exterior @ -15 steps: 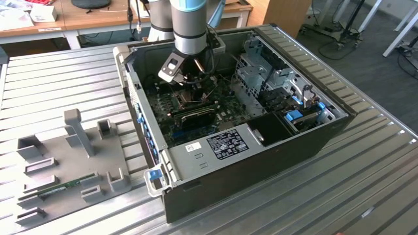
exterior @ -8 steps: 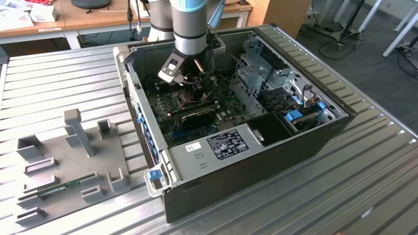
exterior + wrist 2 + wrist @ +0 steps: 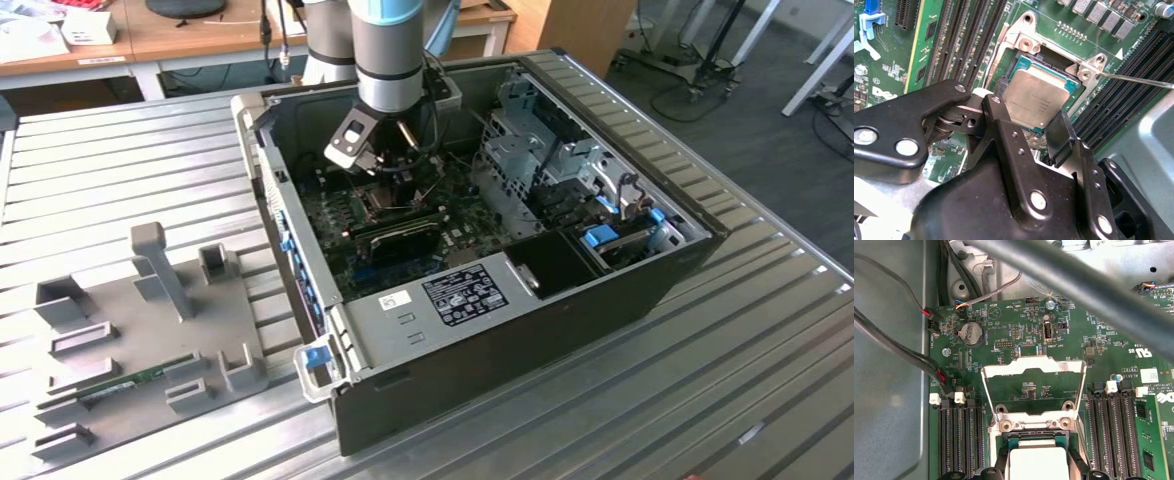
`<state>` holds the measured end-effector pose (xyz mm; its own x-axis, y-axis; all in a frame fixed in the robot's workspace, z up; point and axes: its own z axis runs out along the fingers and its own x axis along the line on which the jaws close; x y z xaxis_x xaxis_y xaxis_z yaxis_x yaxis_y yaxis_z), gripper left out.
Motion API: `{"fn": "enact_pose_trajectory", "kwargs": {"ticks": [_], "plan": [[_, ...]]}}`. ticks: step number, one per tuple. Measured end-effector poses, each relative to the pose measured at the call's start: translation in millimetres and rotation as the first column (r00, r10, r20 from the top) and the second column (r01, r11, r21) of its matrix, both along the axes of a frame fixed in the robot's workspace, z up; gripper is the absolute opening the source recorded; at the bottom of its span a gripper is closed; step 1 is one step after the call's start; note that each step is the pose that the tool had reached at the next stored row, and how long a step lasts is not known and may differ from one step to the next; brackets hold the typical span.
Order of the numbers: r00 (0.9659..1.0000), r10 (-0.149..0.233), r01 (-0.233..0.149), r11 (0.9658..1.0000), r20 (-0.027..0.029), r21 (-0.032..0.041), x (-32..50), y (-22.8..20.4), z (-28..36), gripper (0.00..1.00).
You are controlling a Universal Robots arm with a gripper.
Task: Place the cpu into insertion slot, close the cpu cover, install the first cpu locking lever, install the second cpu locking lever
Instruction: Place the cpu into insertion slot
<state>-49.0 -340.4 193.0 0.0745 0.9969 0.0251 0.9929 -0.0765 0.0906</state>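
Pincer (image 3: 1028, 112) clamped on cpu (image 3: 1036, 90) at insertion slot (image 3: 1021, 46)

Black fingers (image 3: 1059, 132) press the chip's two sides in both wrist views. It looks slightly tilted at the slot; seated or not, can't tell. First wrist view adds the cpu cover (image 3: 1034, 366), standing open beyond the slot. Exterior view shows the arm reaching into an open computer case (image 3: 534, 330) on the slatted bench (image 3: 120, 160).
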Motion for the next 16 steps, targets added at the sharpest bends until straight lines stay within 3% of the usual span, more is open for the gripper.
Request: {"fn": "enact_pose_trajectory", "kwargs": {"ticks": [16], "plan": [[1.0000,0.000,0.000,1.0000,0.0000,0.0000,0.0,0.0,-1.5,0.55]]}}
